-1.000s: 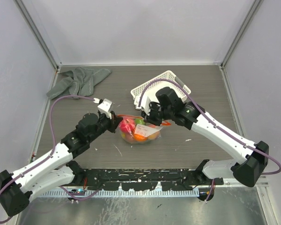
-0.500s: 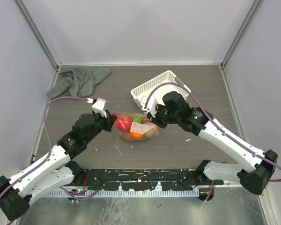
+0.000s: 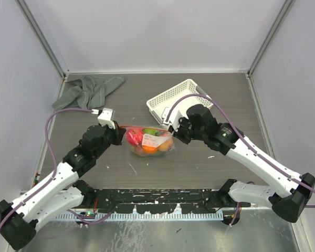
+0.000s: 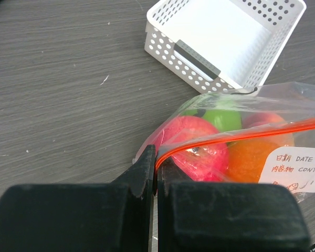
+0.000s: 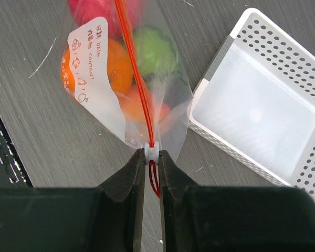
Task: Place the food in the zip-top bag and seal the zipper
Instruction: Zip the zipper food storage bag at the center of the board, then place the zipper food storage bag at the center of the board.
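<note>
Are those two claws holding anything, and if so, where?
Both hold the zip-top bag by its zipper: the left gripper pinches one end, the right gripper the other, at the white slider.

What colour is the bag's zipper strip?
The zipper is orange-red; the right wrist view shows it best.

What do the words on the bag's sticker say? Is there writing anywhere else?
"日期 DATE": on the white label of the zip-top bag.
"内容物 CONTENT": same label, the line below; cut off as "CONTE" in the left wrist view.
Orange marks under that: small line drawings, not writing.
The white basket: no writing seen.
</note>
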Robot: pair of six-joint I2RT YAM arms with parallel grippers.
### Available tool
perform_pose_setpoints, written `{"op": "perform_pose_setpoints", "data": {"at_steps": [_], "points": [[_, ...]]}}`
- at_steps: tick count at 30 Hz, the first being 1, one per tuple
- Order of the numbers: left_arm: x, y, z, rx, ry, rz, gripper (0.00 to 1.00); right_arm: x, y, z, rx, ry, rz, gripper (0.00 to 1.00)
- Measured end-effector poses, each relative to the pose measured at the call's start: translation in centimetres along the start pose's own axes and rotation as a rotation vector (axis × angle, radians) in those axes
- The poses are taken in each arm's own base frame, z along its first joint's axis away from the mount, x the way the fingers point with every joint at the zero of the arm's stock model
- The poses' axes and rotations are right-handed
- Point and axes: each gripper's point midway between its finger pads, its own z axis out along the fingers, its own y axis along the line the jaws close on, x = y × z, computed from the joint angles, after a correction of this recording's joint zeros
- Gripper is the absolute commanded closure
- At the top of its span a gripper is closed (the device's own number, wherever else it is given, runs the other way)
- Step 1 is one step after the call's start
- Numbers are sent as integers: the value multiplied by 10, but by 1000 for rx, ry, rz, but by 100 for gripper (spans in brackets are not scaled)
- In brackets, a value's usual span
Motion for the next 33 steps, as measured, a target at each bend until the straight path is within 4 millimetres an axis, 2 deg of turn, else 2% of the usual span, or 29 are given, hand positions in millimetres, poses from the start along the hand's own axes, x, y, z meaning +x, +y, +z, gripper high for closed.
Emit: {"op": "perform_pose_setpoints", "data": {"at_steps": [10, 15, 22, 26, 31, 33], "points": [[0, 17, -1, -67, 6, -55, 100, 9, -5, -7, 42, 11, 8, 99], [-3, 19, -1, -65, 5, -86, 100, 10, -5, -6, 43, 10, 12, 99], [-17, 29, 8, -102, 10, -130, 100, 2, -12, 5, 52, 2, 6, 99], [-38, 46, 23, -168, 2, -152, 100, -7, -37, 28, 94, 13, 12, 99], [-59, 64, 50, -218, -2, -178, 100, -20, -94, 58, 210, -10, 46, 99], [-66, 67, 64, -217, 2, -188, 100, -22, -118, 64, 271, -22, 59, 99]]}}
